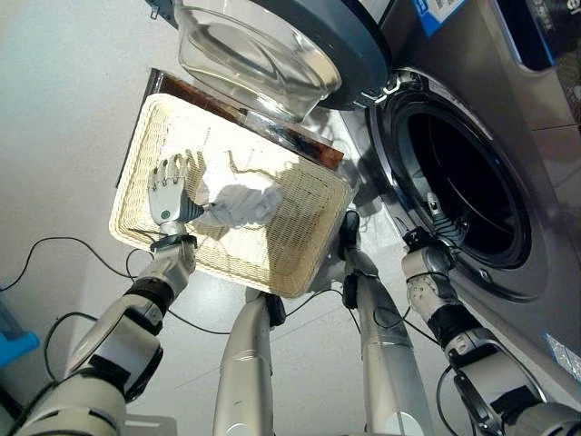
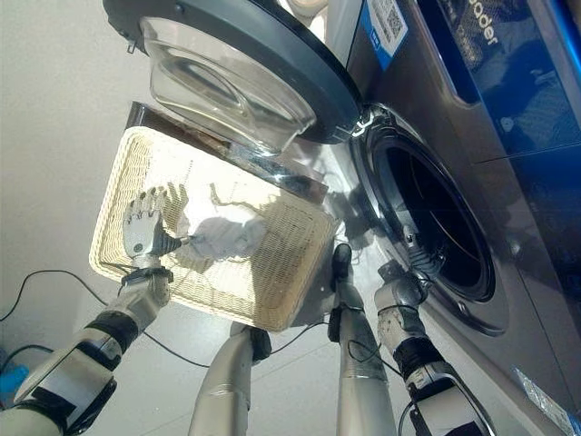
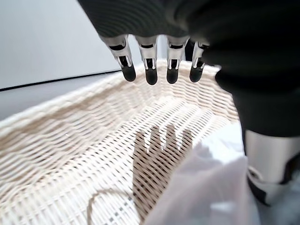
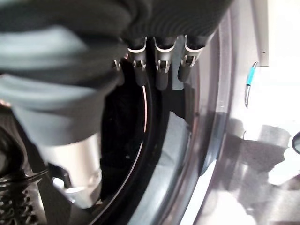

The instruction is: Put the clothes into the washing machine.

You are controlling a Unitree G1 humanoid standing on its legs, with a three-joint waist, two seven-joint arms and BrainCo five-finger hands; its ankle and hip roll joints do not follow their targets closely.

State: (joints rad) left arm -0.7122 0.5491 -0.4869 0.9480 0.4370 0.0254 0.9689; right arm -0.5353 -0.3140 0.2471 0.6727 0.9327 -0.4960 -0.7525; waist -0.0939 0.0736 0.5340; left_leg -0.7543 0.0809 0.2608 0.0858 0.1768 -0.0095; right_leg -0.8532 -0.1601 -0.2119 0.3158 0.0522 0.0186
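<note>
White garment (image 1: 238, 205): lies crumpled on the floor of the wicker basket (image 1: 300, 250), roughly mid-basket. No other clothing seen in the basket.

Left hand (image 1: 167, 193): inside the basket, just beside the garment on its left. Fingers straight and spread, pointing toward the far rim; left wrist view shows the fingertips (image 3: 151, 76) hanging above the weave with their shadow on it, holding nothing. Thumb (image 1: 201, 209) reaches toward the cloth's edge; contact cannot be confirmed. In the wrist view the white cloth (image 3: 206, 187) sits beside the hand, not in the fingers.

Basket: pale woven, rectangular, rests on a dark brown stand in front of the washing machine (image 1: 536, 136), its far side under the open door.

Washer door (image 1: 272, 45): swung wide, clear glass bowl facing the basket. Drum opening (image 1: 467, 186) dark; contents cannot be made out.

Right hand (image 4: 161, 70): at the lower rim of the drum opening, fingers extended over the dark door seal (image 4: 140, 140), relaxed, gripping nothing.
</note>
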